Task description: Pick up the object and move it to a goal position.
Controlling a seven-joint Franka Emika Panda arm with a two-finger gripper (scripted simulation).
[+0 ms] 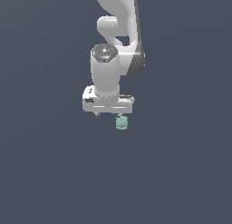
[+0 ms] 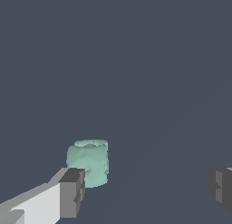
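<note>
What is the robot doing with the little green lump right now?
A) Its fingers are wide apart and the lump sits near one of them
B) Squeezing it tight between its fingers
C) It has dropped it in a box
A: in the wrist view the fingers stand far apart, and the green lump sits by one finger, not gripped.
</note>
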